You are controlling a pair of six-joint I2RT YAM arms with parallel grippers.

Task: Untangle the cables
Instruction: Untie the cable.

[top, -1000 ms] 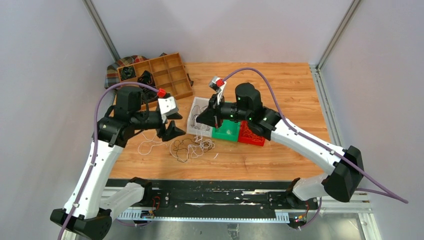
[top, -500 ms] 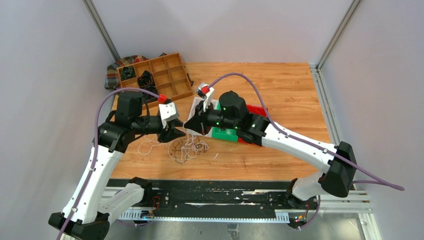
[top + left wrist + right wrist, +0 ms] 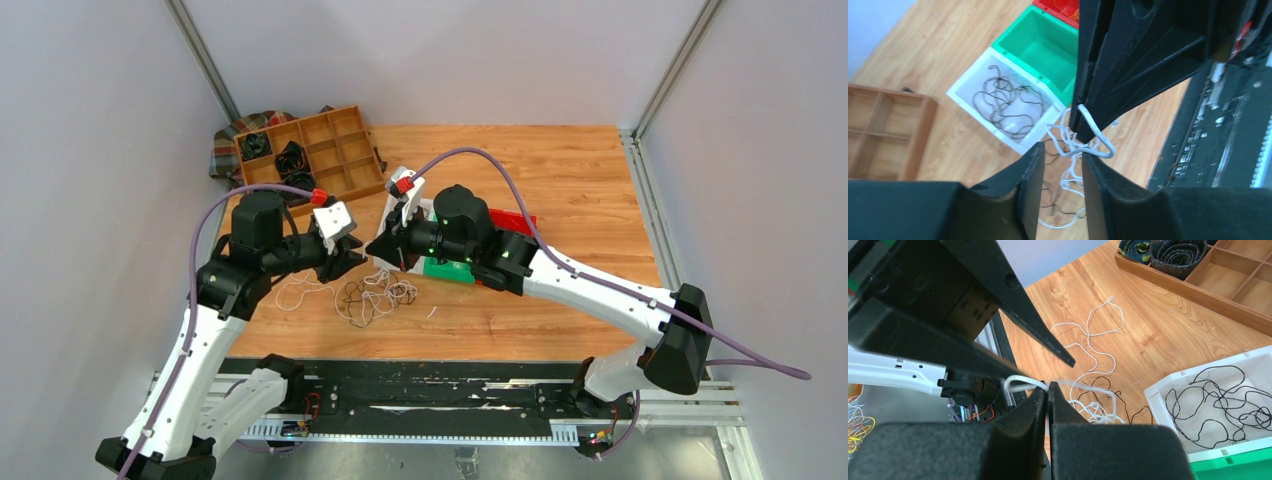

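Wooden tabletop [image 3: 580, 170] is carrying the tangled cables [image 3: 372, 296] at the overhead view's lower centre-left (black strands [image 3: 1003, 102] are lying in a white bin [image 3: 959, 94]). Right gripper [image 3: 1049, 390] is pinching a white cable [image 3: 1020, 381]; left gripper [image 3: 1060, 162] is waiting nearby, jaws apart.

Top external: high above the near edge, facing down over the whole table [image 3: 580, 170].
Left wrist: close, along the left claw [image 3: 1062, 152], toward the table.
Right wrist: close, along the right claw [image 3: 1048, 391].
Shared: white bin [image 3: 983, 122], cables [image 3: 375, 296].

Wooden tray [image 3: 330, 150] on plaid cloth [image 3: 222, 153], far left; white bin [image 3: 982, 124], green bin [image 3: 1044, 53], red bin [image 3: 515, 220] side by side
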